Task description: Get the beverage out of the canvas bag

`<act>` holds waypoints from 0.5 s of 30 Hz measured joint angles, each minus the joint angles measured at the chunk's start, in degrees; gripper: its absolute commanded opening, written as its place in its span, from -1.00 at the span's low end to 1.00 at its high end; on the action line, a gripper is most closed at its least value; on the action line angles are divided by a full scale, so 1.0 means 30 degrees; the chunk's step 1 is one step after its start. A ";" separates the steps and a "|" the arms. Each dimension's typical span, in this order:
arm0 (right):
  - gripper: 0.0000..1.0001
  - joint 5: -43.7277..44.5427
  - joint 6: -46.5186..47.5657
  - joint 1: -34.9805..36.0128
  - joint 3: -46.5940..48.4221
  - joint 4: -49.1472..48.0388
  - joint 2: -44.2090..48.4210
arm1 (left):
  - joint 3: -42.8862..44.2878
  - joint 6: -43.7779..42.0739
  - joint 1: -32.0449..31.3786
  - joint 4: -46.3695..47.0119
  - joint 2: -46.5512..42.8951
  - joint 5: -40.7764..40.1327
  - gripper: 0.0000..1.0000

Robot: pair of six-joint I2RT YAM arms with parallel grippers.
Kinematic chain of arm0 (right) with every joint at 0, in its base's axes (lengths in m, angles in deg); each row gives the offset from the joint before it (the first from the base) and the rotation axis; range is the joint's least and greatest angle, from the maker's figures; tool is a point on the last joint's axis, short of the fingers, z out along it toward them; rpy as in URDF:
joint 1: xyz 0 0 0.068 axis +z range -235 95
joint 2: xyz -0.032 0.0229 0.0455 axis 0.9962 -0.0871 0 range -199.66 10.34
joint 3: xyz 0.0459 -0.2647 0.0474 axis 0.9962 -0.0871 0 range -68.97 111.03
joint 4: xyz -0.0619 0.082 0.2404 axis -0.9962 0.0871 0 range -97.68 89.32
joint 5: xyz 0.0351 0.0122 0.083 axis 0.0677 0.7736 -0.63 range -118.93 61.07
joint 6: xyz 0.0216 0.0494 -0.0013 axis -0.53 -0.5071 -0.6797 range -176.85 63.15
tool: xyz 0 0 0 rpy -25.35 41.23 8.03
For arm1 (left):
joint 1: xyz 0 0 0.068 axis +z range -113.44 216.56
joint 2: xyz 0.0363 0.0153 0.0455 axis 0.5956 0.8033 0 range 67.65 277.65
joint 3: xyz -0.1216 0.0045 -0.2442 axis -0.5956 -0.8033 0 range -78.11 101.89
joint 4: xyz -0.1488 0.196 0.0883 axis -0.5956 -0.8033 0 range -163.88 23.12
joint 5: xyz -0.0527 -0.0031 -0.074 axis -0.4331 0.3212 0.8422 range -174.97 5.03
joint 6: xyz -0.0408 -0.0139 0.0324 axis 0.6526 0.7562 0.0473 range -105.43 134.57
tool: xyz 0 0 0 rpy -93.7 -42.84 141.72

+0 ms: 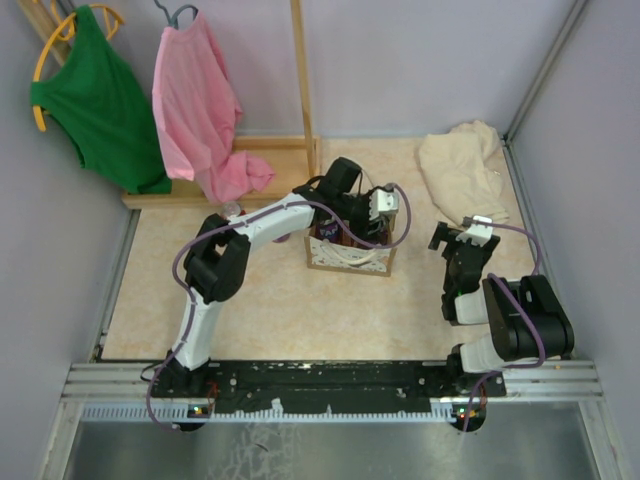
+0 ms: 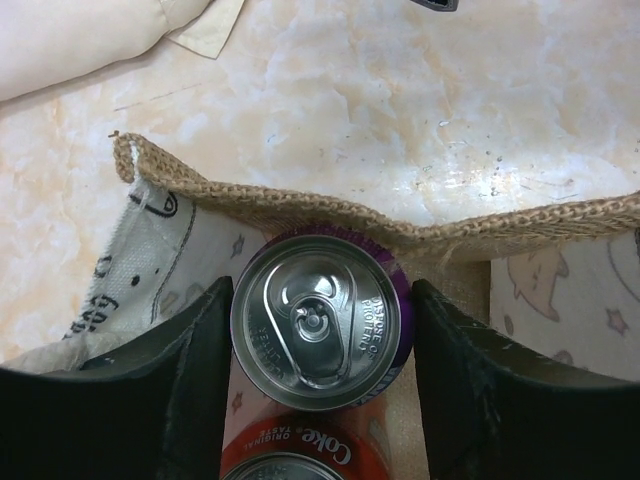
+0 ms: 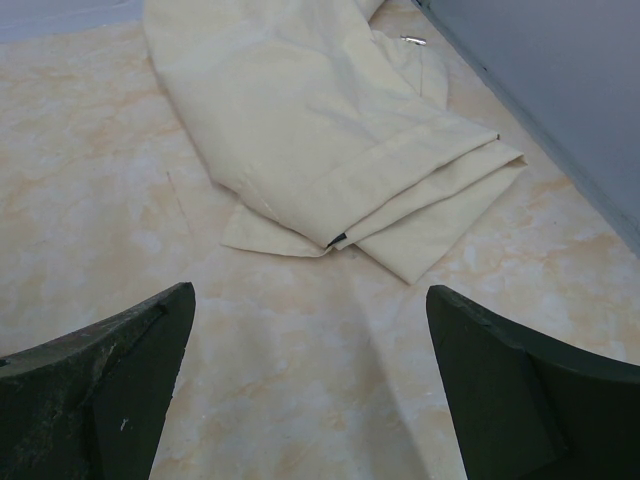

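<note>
Left arm is stretched out over the bench (image 1: 260,310) and its end effector (image 1: 352,215) is down inside the canvas bag (image 1: 350,258), which sits upright near the middle, mouth open. From the left wrist view, it's a tight picture: the end effector (image 2: 322,300) is pinching the purple can (image 2: 320,320), one dark finger (image 2: 190,380) flush against each side, silver lid and pull tab facing straight up. The can stands upright inside the bag, tucked against the woven rim (image 2: 300,205) on the far side. Just beside it on the near side is a red Coke can (image 2: 290,455), only its top edge showing.

Over on the right, the other arm is folded back near its base, with its end effector (image 3: 310,300) spread wide and gripping nothing, above bare bench. A folded cream cloth (image 3: 320,130) lies just beyond it, in the far right corner. At the back left, a green top (image 1: 95,100) and a pink top (image 1: 195,110) hang on a wooden rack (image 1: 270,160).
</note>
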 measured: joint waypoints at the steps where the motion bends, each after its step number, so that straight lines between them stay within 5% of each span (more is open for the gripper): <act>1: 0.98 0.0000 0.0000 0.0000 0.0000 0.0000 0.0000 | 0.0007 0.0007 0.0000 0.0000 0.0000 -0.0015 -0.28; 4: 0.98 0.0000 0.0000 0.0000 0.0000 0.0000 0.0000 | 0.0015 0.0073 0.0000 0.0022 0.0000 -0.0044 -0.94; 5: 0.98 0.0000 0.0000 0.0000 0.0000 0.0000 0.0007 | 0.0015 0.0138 -0.0007 0.0029 0.0000 -0.0080 -1.00; 15: 0.98 0.0000 0.0000 0.0000 0.0000 0.0007 0.0000 | 0.0197 0.1115 -0.0066 0.0036 0.0022 -0.1435 -1.00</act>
